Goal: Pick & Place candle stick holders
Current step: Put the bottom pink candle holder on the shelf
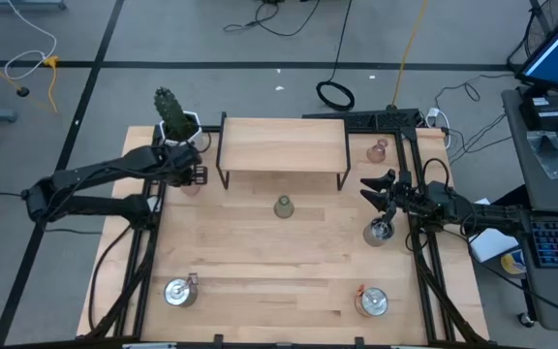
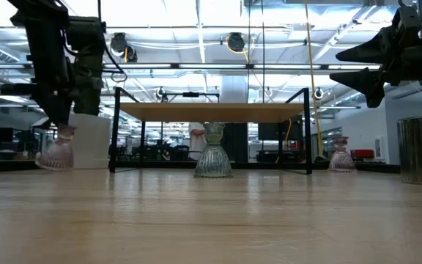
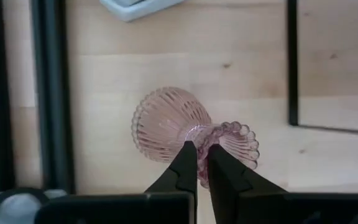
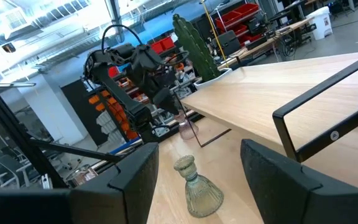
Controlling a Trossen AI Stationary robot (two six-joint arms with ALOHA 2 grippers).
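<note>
Pale wood plank table (image 1: 289,262), black-framed, on a grey floor with cables; a bright hall with ceiling lights lies beyond in the low view. A low wooden shelf on black legs (image 1: 283,145) stands at the far middle.

Far left corner: green cactus in a white pot (image 1: 176,118). Just beside it the left gripper (image 3: 202,163) is pinched narrow on the top rim of a pale pink ribbed cone-shaped glass candle stick holder (image 3: 174,124). In the low view this holder looks tilted, with its base at or just above the table; whether it touches, cannot tell.

Near left: shiny silver round metal holder (image 1: 178,291).

Centre, in front of the shelf: olive-green ribbed glass holder (image 1: 283,206), upright, untouched.

Near right: second silver metal holder (image 1: 372,301).

Right side: third silver metal holder (image 1: 379,232), just below the right gripper (image 1: 378,192), which hangs above the table with jaws apart, holding nothing.

Far right, beside the shelf: second pale pink glass holder (image 1: 377,151), upright.
</note>
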